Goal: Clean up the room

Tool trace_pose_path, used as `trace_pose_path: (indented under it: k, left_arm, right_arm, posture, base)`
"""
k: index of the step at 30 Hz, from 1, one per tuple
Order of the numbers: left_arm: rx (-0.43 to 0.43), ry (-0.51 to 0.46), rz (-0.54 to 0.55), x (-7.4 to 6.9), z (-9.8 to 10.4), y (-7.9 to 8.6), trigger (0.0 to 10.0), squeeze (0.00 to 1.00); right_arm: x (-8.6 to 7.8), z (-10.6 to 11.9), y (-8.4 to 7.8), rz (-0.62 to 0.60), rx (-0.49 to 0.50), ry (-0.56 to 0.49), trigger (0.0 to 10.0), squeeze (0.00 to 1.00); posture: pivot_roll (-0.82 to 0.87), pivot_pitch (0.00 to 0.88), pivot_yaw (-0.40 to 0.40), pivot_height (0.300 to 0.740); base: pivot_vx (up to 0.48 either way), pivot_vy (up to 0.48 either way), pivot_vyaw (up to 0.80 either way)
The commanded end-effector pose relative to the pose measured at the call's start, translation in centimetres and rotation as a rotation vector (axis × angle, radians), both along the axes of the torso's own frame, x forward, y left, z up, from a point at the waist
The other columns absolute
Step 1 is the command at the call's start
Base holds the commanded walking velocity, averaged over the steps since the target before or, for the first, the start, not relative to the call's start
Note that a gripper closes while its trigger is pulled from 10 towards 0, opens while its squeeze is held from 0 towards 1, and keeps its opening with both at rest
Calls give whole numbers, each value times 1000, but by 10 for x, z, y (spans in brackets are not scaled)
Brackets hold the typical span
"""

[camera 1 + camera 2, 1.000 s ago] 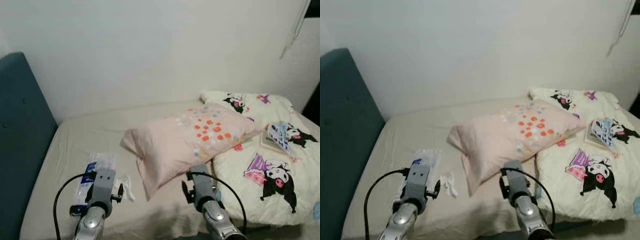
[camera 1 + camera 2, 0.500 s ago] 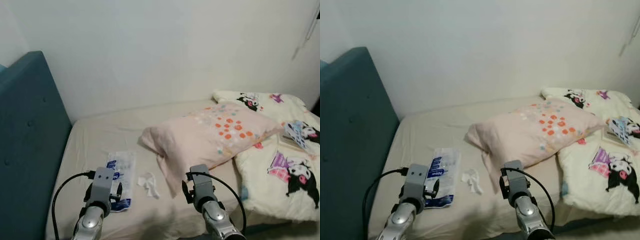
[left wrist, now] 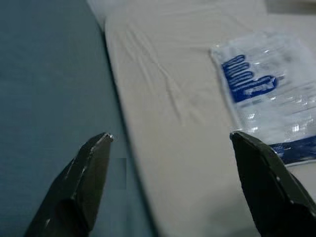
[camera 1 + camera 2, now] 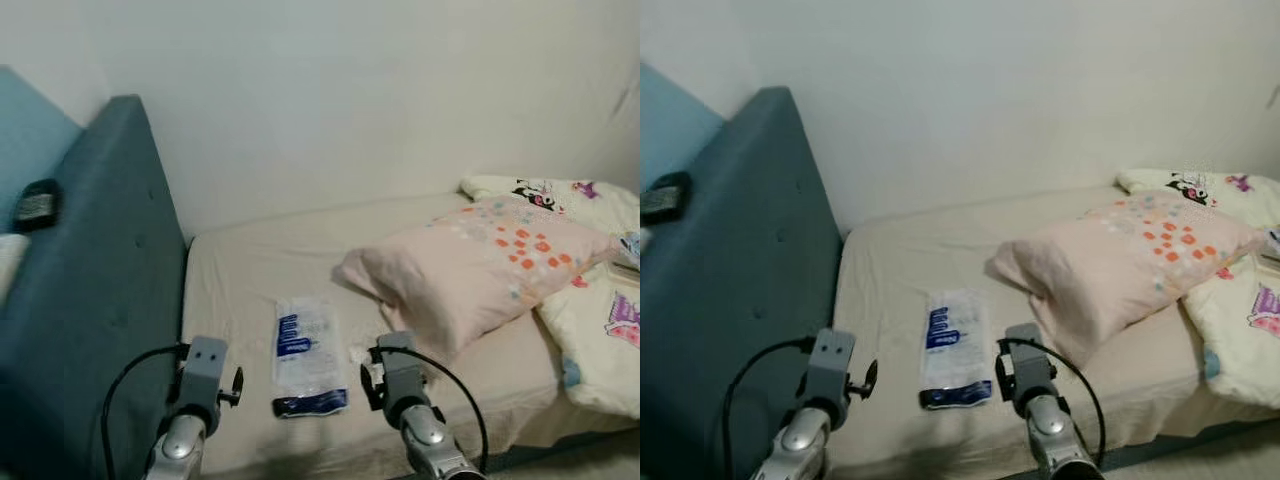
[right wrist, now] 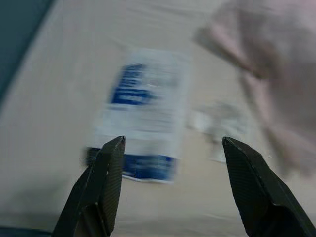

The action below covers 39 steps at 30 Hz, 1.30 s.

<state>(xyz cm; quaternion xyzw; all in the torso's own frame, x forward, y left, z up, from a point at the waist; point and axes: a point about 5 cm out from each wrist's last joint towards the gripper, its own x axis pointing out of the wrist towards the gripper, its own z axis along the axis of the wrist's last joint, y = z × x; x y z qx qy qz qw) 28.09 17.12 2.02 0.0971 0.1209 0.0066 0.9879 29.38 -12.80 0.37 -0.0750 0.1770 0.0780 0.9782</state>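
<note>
Hovering at the near edge of the bed (image 4: pixel 250 270), both arms were raised and both sets of jaws stood spread wide, pinching nothing. The plastic packet (image 4: pixel 308 352), clear with blue print, lay flat on the sheet between the left gripper (image 3: pixel 173 163) and the right gripper (image 5: pixel 170 168), its long axis running away from the robot toward the wall. It sat just ahead of the right jaws and slightly to their left, so the right arm looked the nearer one. A crumpled tissue (image 5: pixel 219 123) lay just beside it, near the pink pillow (image 4: pixel 480 265). The blue headboard (image 4: pixel 90 300) was off left
</note>
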Motion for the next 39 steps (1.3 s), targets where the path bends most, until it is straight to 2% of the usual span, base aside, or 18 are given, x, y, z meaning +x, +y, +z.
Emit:
trace_pose_path:
  k: [1, 7, 14, 30, 39]
  left_arm:
    - [14, 6, -15, -3, -2, -3, 10000, 0]
    - [25, -22, -24, -3, 1, -4, 10000, 0]
    - [-1, -19, -17, -3, 1, -5, 10000, 0]
    - [15, -18, -25, -4, 1, -6, 10000, 0]
    - [-7, 2, 3, -3, 0, -2, 10000, 0]
  right_arm:
    - [0, 0, -4, -7, -8, 4, 10000, 0]
    - [-1, -1, -4, -8, -6, 6, 10000, 0]
    - [-1, -2, -4, -8, -5, 7, 10000, 0]
    - [-1, -2, -4, -7, -4, 7, 10000, 0]
    - [-1, -1, -2, -5, -3, 9, 10000, 0]
  posture:
    - [3, 16, 5, 740]
    - [3, 19, 6, 740]
    - [6, 19, 6, 740]
    - [7, 21, 4, 740]
    - [11, 24, 4, 740]
  base:
    - [0, -480, 0]
    - [0, -480, 0]
    - [0, -451, 0]
    - [0, -411, 0]
    - [0, 0, 0]
